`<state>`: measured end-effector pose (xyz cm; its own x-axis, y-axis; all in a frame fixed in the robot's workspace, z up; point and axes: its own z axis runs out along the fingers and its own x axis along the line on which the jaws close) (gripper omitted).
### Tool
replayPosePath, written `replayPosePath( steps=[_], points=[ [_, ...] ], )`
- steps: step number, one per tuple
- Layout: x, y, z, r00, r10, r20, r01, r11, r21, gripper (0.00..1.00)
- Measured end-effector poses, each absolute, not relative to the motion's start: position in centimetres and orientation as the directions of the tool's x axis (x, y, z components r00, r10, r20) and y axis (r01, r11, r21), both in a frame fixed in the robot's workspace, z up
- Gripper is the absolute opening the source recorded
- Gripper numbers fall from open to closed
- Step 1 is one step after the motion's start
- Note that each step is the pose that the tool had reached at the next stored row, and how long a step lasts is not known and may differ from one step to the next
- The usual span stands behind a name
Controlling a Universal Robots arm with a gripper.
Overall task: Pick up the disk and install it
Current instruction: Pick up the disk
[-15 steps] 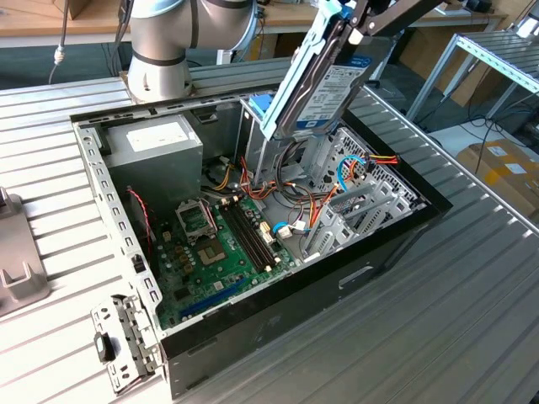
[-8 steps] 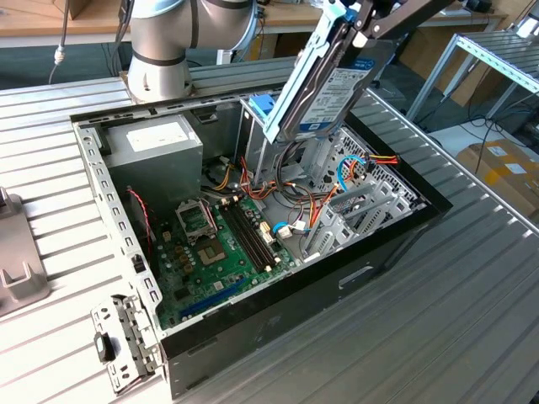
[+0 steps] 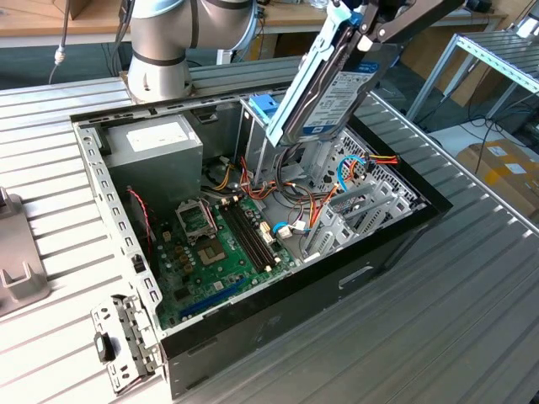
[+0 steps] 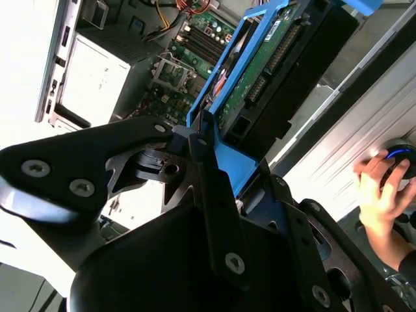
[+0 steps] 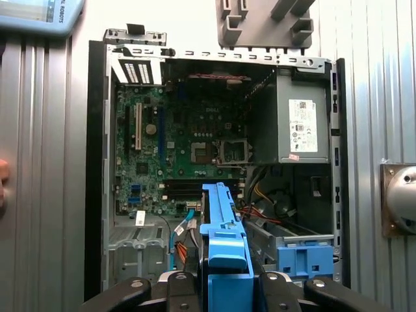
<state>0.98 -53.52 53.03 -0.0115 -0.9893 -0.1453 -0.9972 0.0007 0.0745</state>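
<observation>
Light blue plastic frames the disk (image 3: 324, 80), a thin dark slab with a pale label on one face and, in the second wrist view, a green circuit board on the other. The fingers (image 4: 214, 195) are closed on its carrier at the upper end. The disk hangs away from them, its long axis steeply tilted and its lower end pointing down into the open case (image 3: 396, 240). It is held in the air and, as far as I can tell, touches nothing inside. That lower end sits just above the drive cage, beside a darker blue latch (image 3: 264, 108). Farther off lie the motherboard (image 3: 219, 244) and the power supply (image 3: 156, 145). The case rests on a ribbed metal counter (image 3: 438, 337).
</observation>
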Motion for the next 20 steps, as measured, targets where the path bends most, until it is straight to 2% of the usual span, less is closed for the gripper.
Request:
replayPosePath(
  steps=[20],
  points=[
    [1.2,-55.0,52.9,-0.011,-0.989,-0.145,-0.997,0.001,0.075,0.37]
  ],
)
